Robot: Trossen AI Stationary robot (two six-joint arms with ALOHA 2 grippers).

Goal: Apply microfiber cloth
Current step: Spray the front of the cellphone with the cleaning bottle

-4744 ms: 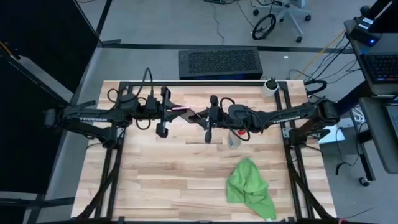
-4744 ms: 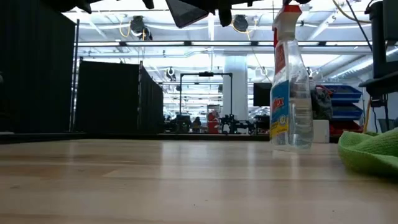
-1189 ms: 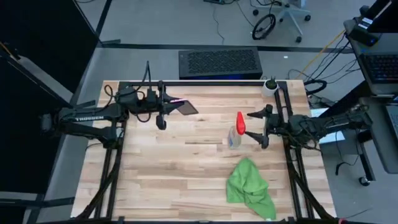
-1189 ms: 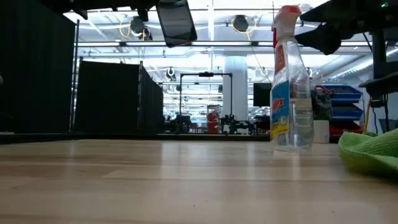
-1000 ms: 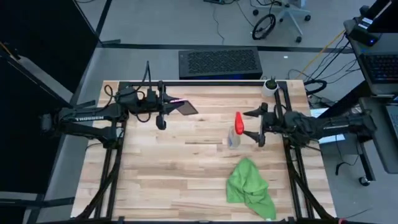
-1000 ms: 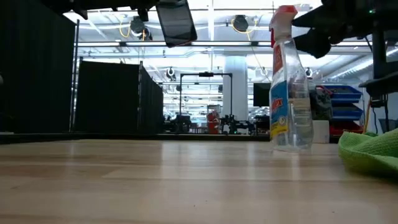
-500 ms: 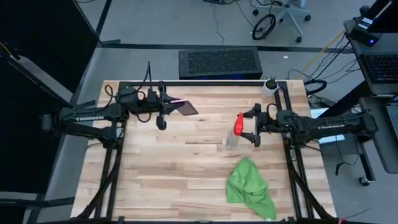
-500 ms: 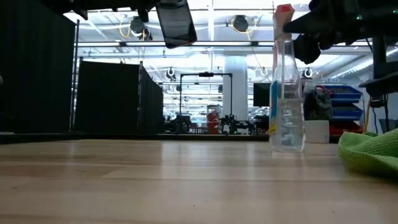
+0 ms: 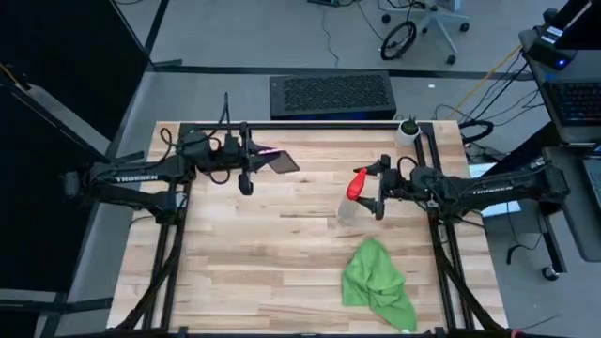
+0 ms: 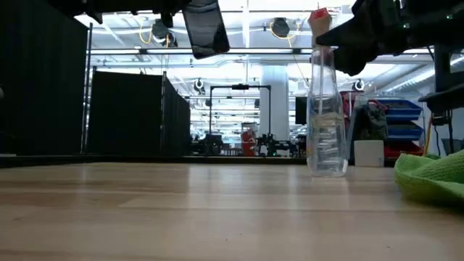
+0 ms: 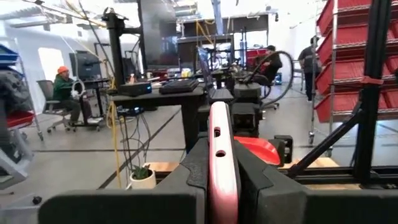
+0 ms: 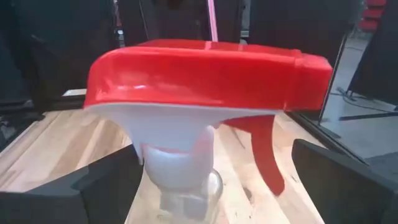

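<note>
The green microfiber cloth (image 9: 377, 284) (image 10: 433, 176) lies bunched on the table near its front right. A clear spray bottle (image 9: 349, 199) (image 10: 325, 109) with a red head (image 12: 205, 71) stands on its base left of my right gripper (image 9: 378, 191). That gripper is open, one finger on each side of the red head. My left gripper (image 9: 255, 158) (image 11: 221, 168) hangs over the far left of the table, shut on a black phone (image 9: 282, 162) (image 10: 205, 27) with a pink rim. My left gripper pinches the phone by its two flat faces between the fingers (image 11: 186, 180); the pink rim (image 11: 221, 143) points back at the wrist. The fingers come level from the table's left. The phone sticks out toward the right, lifted clear. My right gripper reaches level from the table's right around the bottle's red head (image 12: 249, 81). Whether a finger (image 12: 99, 186) touches it, I cannot tell.
A black grilled box (image 9: 331, 94) lies beyond the far edge, and a small white plant pot (image 9: 407, 130) stands at the far right corner. Black frame rails (image 9: 169, 253) run along both sides. Bare wood (image 9: 254, 263) fills the middle and near left.
My right gripper has moved toward the table's left, and its open fingers now stand around the bottle's red head. The bottle has slid a little toward the left and turned about on its base, staying upright.
</note>
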